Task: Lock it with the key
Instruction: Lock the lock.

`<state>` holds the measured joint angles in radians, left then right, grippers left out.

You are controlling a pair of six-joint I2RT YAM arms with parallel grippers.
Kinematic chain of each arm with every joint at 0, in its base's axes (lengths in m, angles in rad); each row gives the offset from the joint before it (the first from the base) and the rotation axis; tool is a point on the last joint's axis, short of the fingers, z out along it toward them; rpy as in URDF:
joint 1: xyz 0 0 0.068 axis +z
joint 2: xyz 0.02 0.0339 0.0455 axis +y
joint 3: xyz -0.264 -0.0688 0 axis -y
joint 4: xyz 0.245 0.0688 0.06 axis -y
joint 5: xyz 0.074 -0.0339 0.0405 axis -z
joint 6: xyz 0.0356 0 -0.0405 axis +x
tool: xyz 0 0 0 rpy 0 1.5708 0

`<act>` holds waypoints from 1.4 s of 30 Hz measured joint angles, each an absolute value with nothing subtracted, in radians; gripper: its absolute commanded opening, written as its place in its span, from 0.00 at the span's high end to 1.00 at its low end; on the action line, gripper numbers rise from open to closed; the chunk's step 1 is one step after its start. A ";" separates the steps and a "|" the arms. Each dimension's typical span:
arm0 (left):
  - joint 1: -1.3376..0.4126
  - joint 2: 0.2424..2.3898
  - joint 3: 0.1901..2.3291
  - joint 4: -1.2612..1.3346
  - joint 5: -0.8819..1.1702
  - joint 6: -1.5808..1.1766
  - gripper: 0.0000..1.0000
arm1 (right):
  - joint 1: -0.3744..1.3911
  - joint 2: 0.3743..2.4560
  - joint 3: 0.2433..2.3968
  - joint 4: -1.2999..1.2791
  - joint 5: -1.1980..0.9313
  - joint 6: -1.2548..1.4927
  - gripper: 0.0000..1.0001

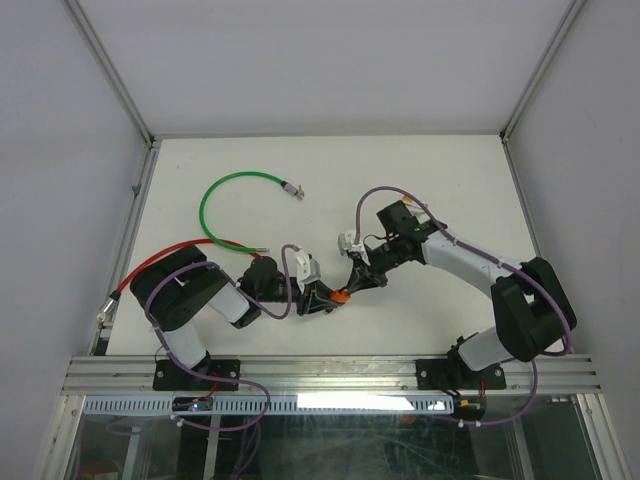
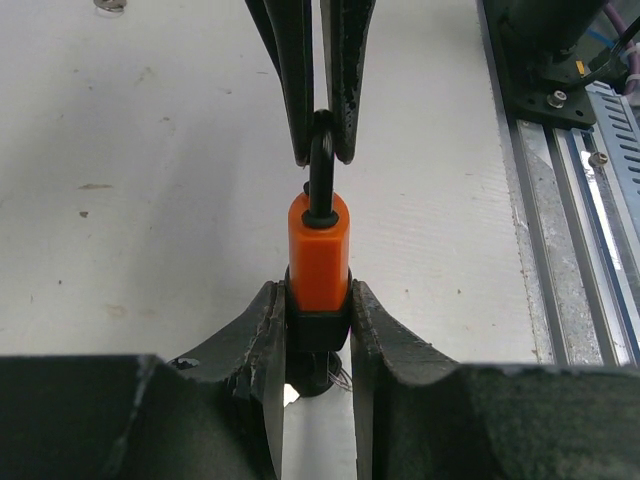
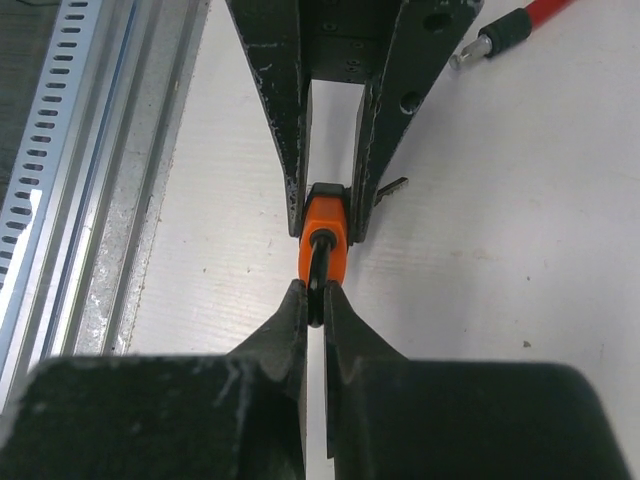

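Observation:
A small orange padlock (image 1: 341, 295) with a black shackle hangs between my two grippers above the table's front middle. My left gripper (image 1: 322, 298) is shut on the padlock's body (image 2: 319, 245), gripping its black lower end. My right gripper (image 1: 355, 283) is shut on the shackle (image 3: 316, 270), also seen in the left wrist view (image 2: 321, 160). A dark part (image 2: 320, 375) sticks out under the padlock between the left fingers. I cannot tell whether it is the key. A small dark tab (image 3: 392, 187) shows beside the left fingers.
A green cable (image 1: 240, 190) loops at the back left. A red cable (image 1: 180, 250) runs along the left, its plug end in the right wrist view (image 3: 505, 30). A white connector (image 1: 349, 240) lies behind the grippers. An aluminium rail (image 1: 330, 372) borders the front edge.

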<state>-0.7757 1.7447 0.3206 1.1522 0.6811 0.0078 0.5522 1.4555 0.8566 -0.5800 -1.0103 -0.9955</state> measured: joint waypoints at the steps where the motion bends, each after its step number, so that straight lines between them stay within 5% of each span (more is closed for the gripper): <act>1: -0.769 1.747 0.317 1.159 0.690 0.006 1.00 | 0.566 1.469 0.878 -0.590 -0.994 -0.991 1.00; 15: -0.702 1.798 0.253 1.298 0.723 -0.023 1.00 | 0.818 1.691 1.147 -0.621 -0.867 -0.975 1.00; 24: -0.692 1.831 0.242 1.387 0.718 -0.095 1.00 | 0.750 1.663 1.126 -0.608 -0.936 -0.975 1.00; 35: -0.665 1.826 0.303 1.465 0.694 -0.257 0.47 | 0.418 1.396 0.944 -0.668 -1.081 -0.919 1.00; 42: -0.653 1.774 0.249 1.464 0.629 -0.353 0.42 | 0.258 1.261 0.896 -0.639 -1.216 -0.821 1.00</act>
